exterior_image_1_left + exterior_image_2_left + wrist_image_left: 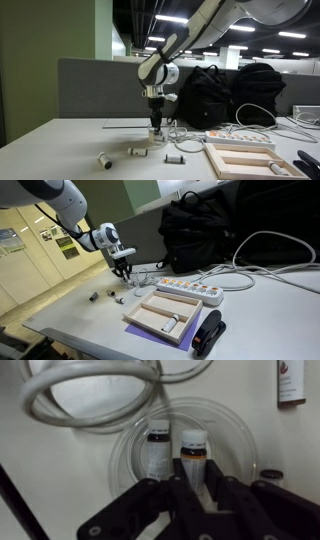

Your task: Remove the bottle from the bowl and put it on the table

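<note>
In the wrist view a clear glass bowl [238, 448] sits on the off-white table [40, 470] and holds two small bottles with white caps and white labels. My gripper [195, 485] is lowered into the bowl, with its black fingers closed against both sides of the right bottle [194, 458]. The left bottle [158, 450] lies free beside it. In both exterior views the gripper [154, 122] [122, 276] points straight down at the table near the grey partition [95, 85]. The bowl is hard to make out there.
A coiled white cable [90, 390] lies just beyond the bowl. Small bottles [104, 159] [137, 151] [173, 158] lie loose on the table. A pale wooden tray [240, 158] [160, 313], a power strip [185, 288] with cables and black bags [210, 95] are nearby.
</note>
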Motion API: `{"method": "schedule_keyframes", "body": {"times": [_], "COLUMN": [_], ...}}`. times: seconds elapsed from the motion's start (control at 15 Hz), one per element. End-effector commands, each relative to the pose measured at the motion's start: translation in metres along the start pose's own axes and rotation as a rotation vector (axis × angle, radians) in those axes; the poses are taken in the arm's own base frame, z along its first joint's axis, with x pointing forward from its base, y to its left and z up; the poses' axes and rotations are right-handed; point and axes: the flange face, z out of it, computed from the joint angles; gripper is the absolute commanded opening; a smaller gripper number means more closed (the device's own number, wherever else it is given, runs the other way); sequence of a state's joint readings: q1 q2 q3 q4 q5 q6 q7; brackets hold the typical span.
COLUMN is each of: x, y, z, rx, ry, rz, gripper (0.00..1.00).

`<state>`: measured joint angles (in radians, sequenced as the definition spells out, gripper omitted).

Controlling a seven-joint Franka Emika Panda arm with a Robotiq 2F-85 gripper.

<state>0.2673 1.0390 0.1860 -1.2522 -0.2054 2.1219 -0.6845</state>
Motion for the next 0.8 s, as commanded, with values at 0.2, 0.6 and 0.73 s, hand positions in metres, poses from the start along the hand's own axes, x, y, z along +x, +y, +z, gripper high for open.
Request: {"method": "schedule_keyframes", "body": {"times": [0.2, 0.6, 0.73], "x": [0.047, 0.066, 0.08], "y": [-0.04, -0.04, -0.041], "z": [-0.137, -0.115, -0.081], "rx": [-0.135, -0.149, -0.166], "ry": [-0.023, -0.037, -0.025], "rz": [0.005, -0.031, -0.058], "gripper": [0.07, 0.07, 0.07]}}
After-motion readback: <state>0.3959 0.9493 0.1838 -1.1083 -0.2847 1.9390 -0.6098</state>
